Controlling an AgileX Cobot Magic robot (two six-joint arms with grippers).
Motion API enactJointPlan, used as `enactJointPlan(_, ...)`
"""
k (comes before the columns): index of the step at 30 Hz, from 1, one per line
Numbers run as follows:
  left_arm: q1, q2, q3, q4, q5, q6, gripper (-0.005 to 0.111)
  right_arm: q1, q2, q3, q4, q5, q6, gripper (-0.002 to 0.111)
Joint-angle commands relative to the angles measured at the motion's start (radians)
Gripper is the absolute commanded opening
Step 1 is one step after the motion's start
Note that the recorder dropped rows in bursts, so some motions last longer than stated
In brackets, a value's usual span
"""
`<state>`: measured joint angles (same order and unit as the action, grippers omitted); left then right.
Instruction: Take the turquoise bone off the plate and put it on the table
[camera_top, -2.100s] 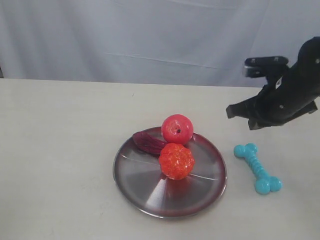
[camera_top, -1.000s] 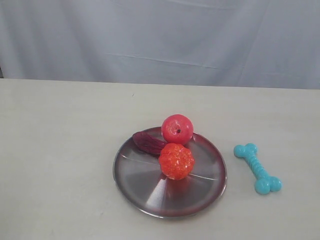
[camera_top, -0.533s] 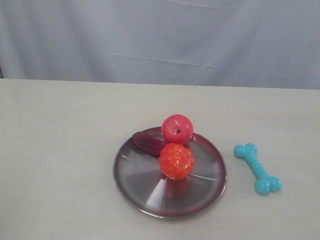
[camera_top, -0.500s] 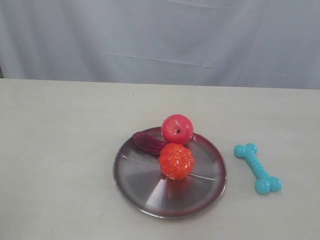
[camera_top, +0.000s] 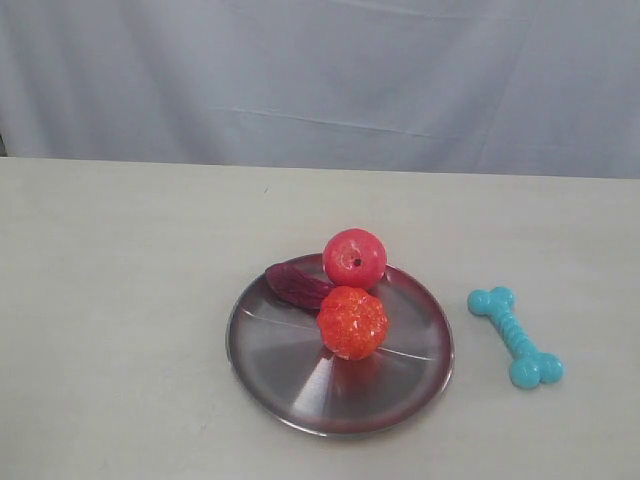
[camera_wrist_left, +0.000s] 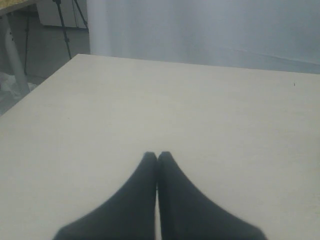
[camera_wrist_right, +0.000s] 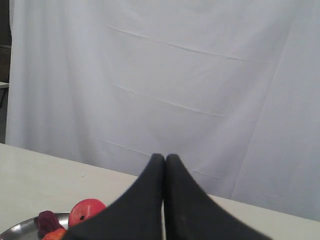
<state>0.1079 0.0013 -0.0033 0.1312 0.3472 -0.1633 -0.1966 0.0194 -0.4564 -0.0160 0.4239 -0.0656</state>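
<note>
The turquoise bone lies flat on the beige table, just right of the silver plate and apart from its rim. Neither arm shows in the exterior view. My left gripper is shut with nothing in it, over bare tabletop. My right gripper is also shut and empty, raised and facing the white backdrop; the plate's edge shows low in that view. The bone is out of both wrist views.
On the plate sit a red ball, an orange-red bumpy ball and a dark maroon toy. A white curtain hangs behind the table. A tripod stands past the table's far corner.
The right arm, seen above the bone 2.1 s ago, has withdrawn out of the exterior view. The bone, plate and toys have not moved.
</note>
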Motion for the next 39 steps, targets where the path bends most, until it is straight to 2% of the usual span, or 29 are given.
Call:
enactJointPlan(1,-0.007,-0.001,0.003,0.000,-0.001,-0.001,0.000,0.004,-0.003,0.141,-0.062,-0.178,-0.002,0.000)
enactJointPlan(7,-0.007,-0.001,0.003,0.000,-0.001,-0.001,0.000,0.004,-0.005,0.274,-0.064,-0.297,-0.002,0.000)
enactJointPlan(16,-0.007,-0.001,0.003,0.000,-0.001,-0.001,0.000,0.000,-0.005,0.388,-0.064,-0.299,0.036,0.000)
enactJointPlan(26,-0.007,-0.001,0.003,0.000,-0.001,-0.001,0.000,-0.068,-0.005,0.456,-0.064,-0.317,0.112,0.000)
enactJointPlan(39,-0.007,-0.001,0.003,0.000,-0.001,-0.001,0.000,-0.071,-0.005,0.456,-0.060,-0.101,0.125,0.000)
